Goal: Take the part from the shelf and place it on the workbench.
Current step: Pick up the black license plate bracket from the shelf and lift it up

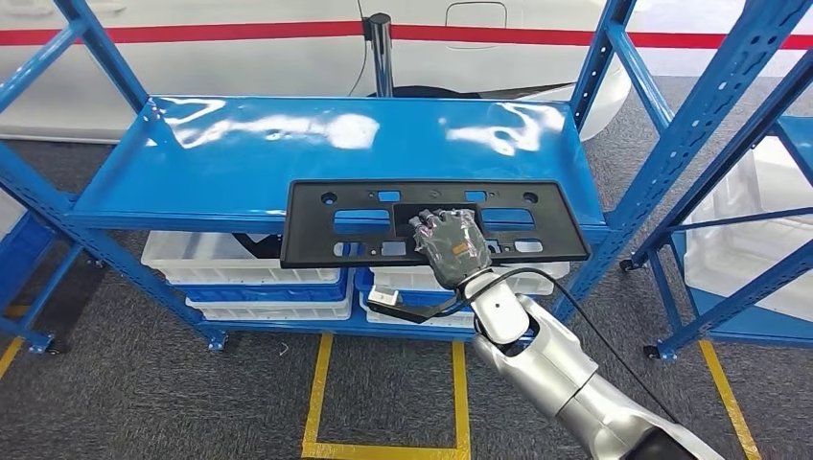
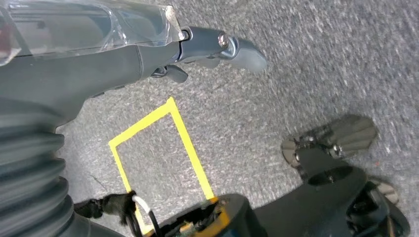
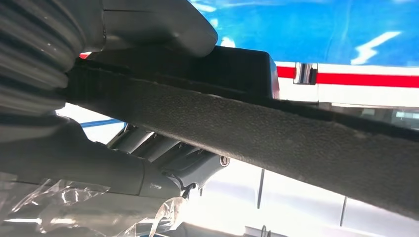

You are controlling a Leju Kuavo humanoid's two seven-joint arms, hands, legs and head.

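Over the front edge of the blue shelf (image 1: 240, 153): one flat black part (image 1: 326, 235), a long plate with rectangular cut-outs, held roughly level. Right robot hand (image 1: 451, 247) grips it near the middle, thumb on one face and fingers (image 3: 168, 153) on the other. Left robot hand (image 2: 207, 49) hangs over grey carpet with yellow floor tape (image 2: 188, 143), holding nothing, fingers loosely extended. White bins (image 1: 240, 264) sit on the lower shelf level.

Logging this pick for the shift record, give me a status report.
Right hand grips black part at front edge of blue shelf. Left hand hangs over the floor, empty. Nothing blocking the part.
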